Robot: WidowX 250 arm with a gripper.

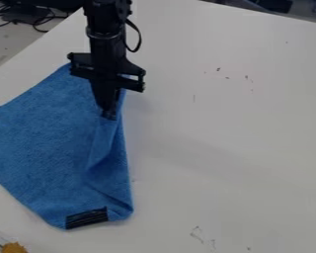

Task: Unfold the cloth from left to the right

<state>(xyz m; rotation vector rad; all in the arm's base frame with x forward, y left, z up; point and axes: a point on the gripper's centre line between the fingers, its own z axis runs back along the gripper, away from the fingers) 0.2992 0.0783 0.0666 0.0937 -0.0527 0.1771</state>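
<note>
Orange-yellow lump in the lower left corner, nearest the camera, beside the lower edge of the white table. Blue cloth occupies the left of the frame, from the upper left down to the lower left; it appears folded, with a raised crease running downward near its right edge.

Gripper hangs over the upper part of that right side, tips down at the top of the crease. Fingers: drawn together, apparently clenched on a pinch of fabric. How many layers are caught cannot be told.

Step in hand, as judged: take the loose layer at the right edge and open it toward the right of the frame. Best done with a firm pinch on 1 layer only, a modest lift so the fold peels free, then a low, steady arc rightward, lowering before release. A fast or high pull could drag the whole cloth along, since nothing visible anchors its left side. The lower right corner may lag and bunch; a slight sweep toward the bottom of the frame should help straighten it.

Labels: 1 black patch with fine parallel lines at the cloth's bottom edge. No brand or writing legible on cloth, arm or table.
</note>
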